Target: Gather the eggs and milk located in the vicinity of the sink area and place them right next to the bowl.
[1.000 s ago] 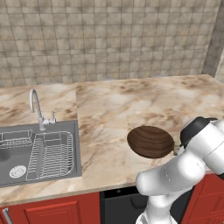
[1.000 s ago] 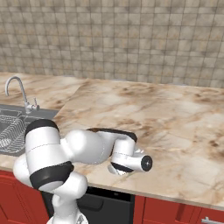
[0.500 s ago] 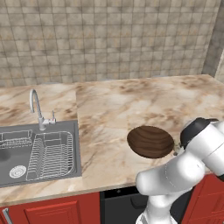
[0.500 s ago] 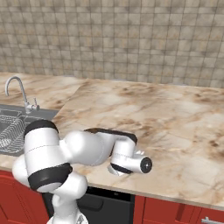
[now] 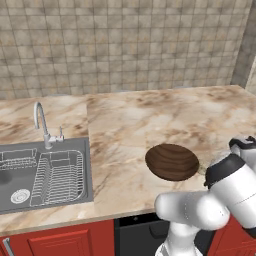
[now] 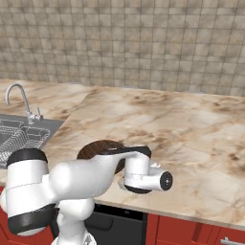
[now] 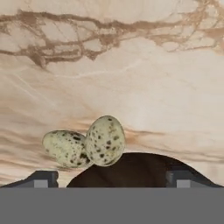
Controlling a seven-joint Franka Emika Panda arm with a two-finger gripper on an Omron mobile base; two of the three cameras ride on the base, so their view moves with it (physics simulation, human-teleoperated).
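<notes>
Two pale speckled eggs [image 7: 87,143] lie side by side on the marble counter, touching each other and right at the rim of the dark-brown wooden bowl [image 7: 131,168]. My gripper [image 7: 111,179] hovers above them, open, its fingertips [image 7: 41,178] far apart with nothing between them. From the base cameras the bowl [image 5: 172,161] sits near the counter's front edge, with an olive speck of the eggs [image 5: 201,170] at its right side. My hand [image 6: 143,177] hangs low beside the bowl [image 6: 98,148]. The milk is out of view. The sink area [image 5: 50,175] is far left.
A curved chrome faucet [image 5: 41,122] and a wire dish rack [image 5: 57,175] stand at the steel basin [image 6: 19,136]. The marble counter [image 5: 150,120] runs wide behind the bowl to the tiled wall. Red cabinet fronts [image 5: 65,242] lie below the front edge.
My jaws have gone from shut to wide open, and the eggs lie free on the counter. The arm has clearly shifted and the bowl has stayed put.
</notes>
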